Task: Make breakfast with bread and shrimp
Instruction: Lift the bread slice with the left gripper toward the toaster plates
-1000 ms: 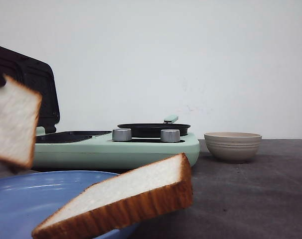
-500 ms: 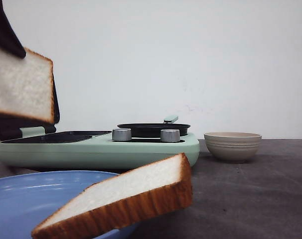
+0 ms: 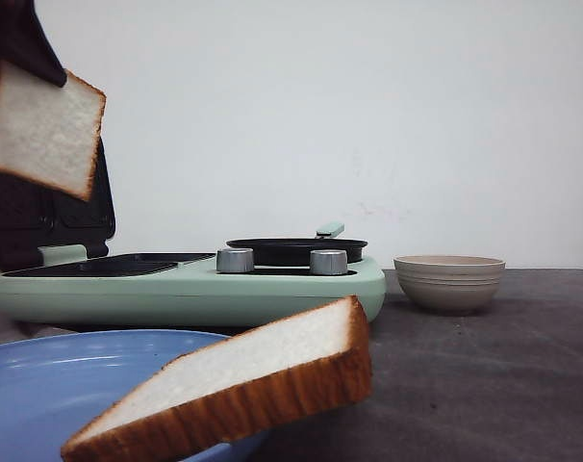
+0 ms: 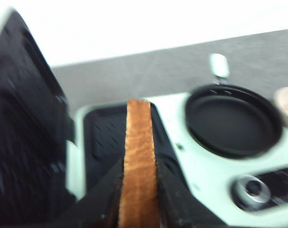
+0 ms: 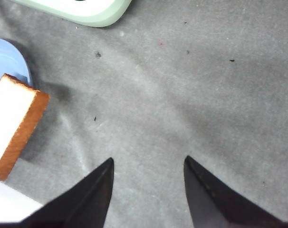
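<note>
A square slice of white bread [image 4: 138, 161] is pinched by its crust in the left gripper [image 4: 139, 190], held above the mint-green sandwich maker's black tray [image 4: 106, 142]. Soft and light, it is judged easily crushed. The right gripper [image 5: 148, 190] is spread, empty.

A staged tabletop test set rather than a home kitchen: a mint-green breakfast maker [image 3: 190, 284] with a black pan [image 3: 296, 250] stands at centre frame on a grey felt-like mat [image 3: 465, 375], before a bare white wall [image 3: 368, 115] filling the upper frame.
</note>
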Tool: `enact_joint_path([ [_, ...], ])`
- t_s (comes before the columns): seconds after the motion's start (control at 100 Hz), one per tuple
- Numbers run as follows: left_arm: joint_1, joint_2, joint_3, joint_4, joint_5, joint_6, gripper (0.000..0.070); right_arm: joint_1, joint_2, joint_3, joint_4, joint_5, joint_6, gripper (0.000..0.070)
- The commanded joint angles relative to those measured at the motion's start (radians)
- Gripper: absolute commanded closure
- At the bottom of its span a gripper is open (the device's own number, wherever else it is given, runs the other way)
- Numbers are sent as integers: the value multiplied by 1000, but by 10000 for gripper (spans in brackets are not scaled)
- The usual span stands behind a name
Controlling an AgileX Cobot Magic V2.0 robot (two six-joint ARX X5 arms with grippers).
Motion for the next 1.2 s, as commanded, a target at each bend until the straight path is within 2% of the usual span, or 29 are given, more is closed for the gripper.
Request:
enact_joint_path([
  [0.0,-3,46,45,19,-14,82,696,5,5,15,9,0,10,416],
  [0.29,-4,276,219,94,-34,156,697,5,5,15,10,0,6,416],
  [0.66,-8,562,491,90,-87,253,697,5,5,15,10,0,3,416],
  [0.91,-28,697,570,90,-170,341,697,5,5,15,11,0,1,416],
  [1.19,-45,797,574,106,-292,478,697,5,5,15,11,0,-9,416],
])
